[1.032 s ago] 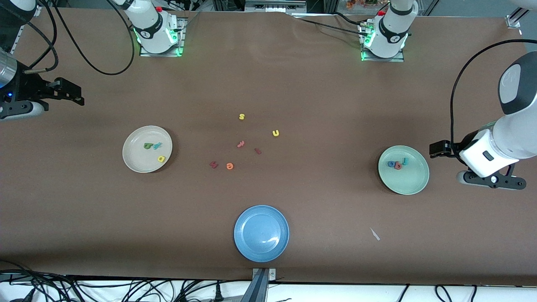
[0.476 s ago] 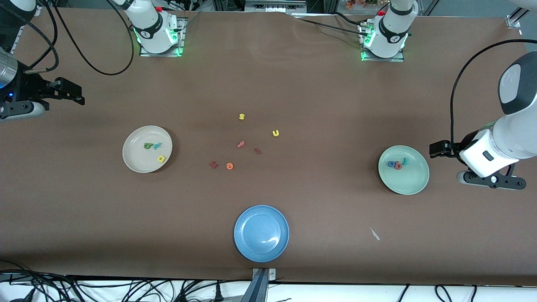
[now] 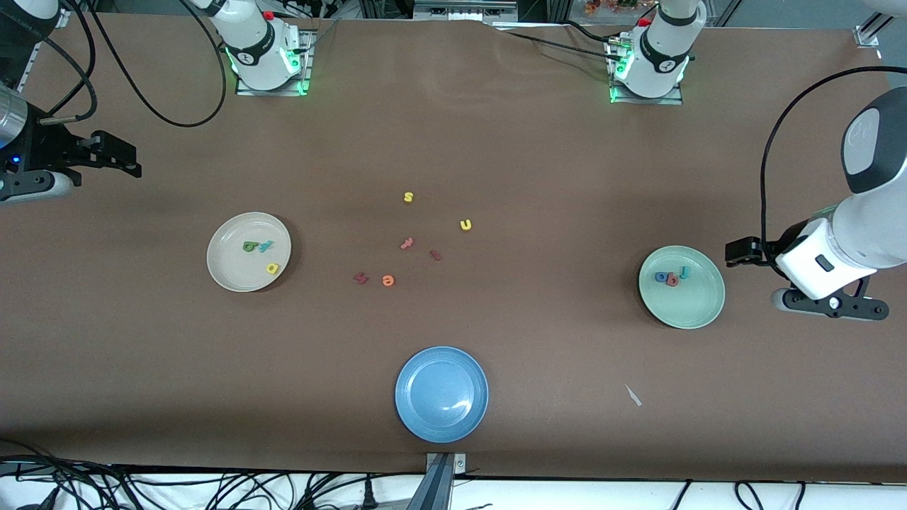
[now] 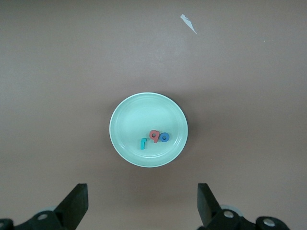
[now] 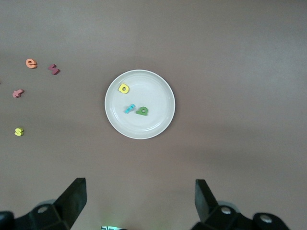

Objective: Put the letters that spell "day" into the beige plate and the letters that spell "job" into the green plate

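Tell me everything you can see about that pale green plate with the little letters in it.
The green plate is round, shallow and plain, a pale mint colour with a smooth, faintly glossy look. It sits flat on the brown table toward the left arm's end. Inside it lie three small letters: a teal j, a pinkish-red b and a blue o, the b and o touching, all clustered off-centre. No tool touches it; the left tool hangs open above the table beside it.

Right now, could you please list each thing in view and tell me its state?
beige plate: holds green d, teal y, yellow a.
green plate: holds blue o, pinkish-red b, teal j.
blue plate: holds nothing.
left gripper: open, holds nothing, raised beside the green plate.
right gripper: open, holds nothing, raised beside the beige plate.
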Robot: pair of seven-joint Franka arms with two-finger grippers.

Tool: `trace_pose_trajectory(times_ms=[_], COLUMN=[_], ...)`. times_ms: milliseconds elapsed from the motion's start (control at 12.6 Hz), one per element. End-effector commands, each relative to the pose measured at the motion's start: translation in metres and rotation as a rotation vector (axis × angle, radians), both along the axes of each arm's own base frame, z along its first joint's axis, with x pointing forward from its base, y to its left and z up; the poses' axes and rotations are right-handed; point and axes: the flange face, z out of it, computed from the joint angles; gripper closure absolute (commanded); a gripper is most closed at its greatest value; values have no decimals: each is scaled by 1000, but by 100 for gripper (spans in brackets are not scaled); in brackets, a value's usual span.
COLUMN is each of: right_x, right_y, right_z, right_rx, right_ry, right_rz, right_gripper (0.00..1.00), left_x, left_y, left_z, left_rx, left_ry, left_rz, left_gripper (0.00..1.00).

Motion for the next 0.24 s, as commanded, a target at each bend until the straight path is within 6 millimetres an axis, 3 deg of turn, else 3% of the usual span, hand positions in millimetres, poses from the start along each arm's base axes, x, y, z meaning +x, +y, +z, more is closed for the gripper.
trace_pose_trajectory(times_ms=[0, 159], right_x=[4, 4], right_y=[-1, -1], right_z=[6, 6], right_rx=[23, 23], right_ry=[-3, -3], right_rz=[-3, -1], right_gripper=[0, 0], left_x=[2, 2], left_y=[0, 0], left_z=[6, 6], left_rx=[-2, -4], left_ry=[3, 3], left_rz=[-19, -19], left_gripper=[0, 0])
